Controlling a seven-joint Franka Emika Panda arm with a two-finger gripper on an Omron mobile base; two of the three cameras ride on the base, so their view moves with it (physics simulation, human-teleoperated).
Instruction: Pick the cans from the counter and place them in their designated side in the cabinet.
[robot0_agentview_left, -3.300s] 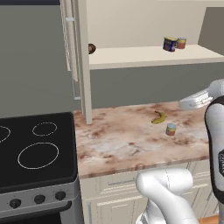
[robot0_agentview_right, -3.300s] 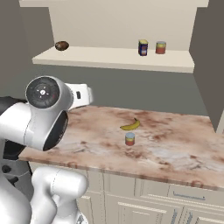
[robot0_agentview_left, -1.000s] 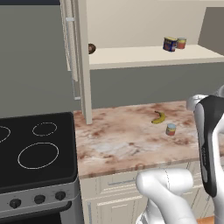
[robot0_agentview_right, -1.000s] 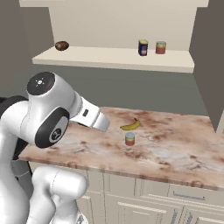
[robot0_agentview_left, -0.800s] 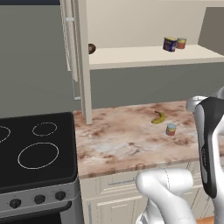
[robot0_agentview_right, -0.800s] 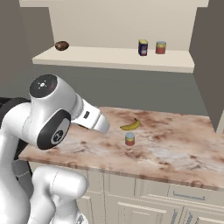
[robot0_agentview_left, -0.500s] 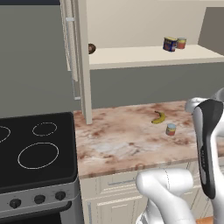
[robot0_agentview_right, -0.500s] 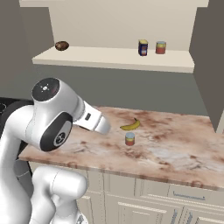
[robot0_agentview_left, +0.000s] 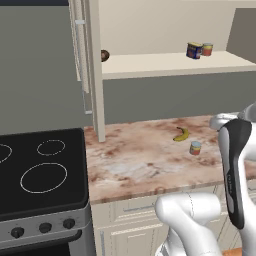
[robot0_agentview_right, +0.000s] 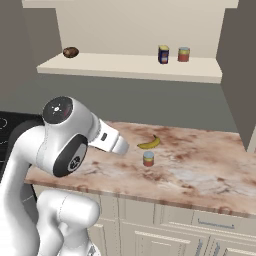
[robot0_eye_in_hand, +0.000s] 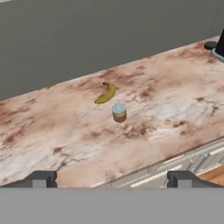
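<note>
Approaching the short red-orange can with the pale blue top (robot0_eye_in_hand: 119, 112), we find it upright on the mottled pink-brown marble counter (robot0_eye_in_hand: 175, 109), just beside the curved yellow banana (robot0_eye_in_hand: 106, 92). The dark blue can with the yellow label (robot0_agentview_right: 163, 54) sits on the cream cabinet shelf (robot0_agentview_right: 125, 67) (done, we judge). Gripper (robot0_eye_in_hand: 112, 179) fingers spread, empty. Next: descend squarely over the can. Since 3.3 s ago the arm has swung forward and down.

Right of centre, a red-orange can (robot0_agentview_left: 195, 148) stands on the marble counter (robot0_agentview_left: 135, 160), just below a banana (robot0_agentview_left: 181, 134).
</note>
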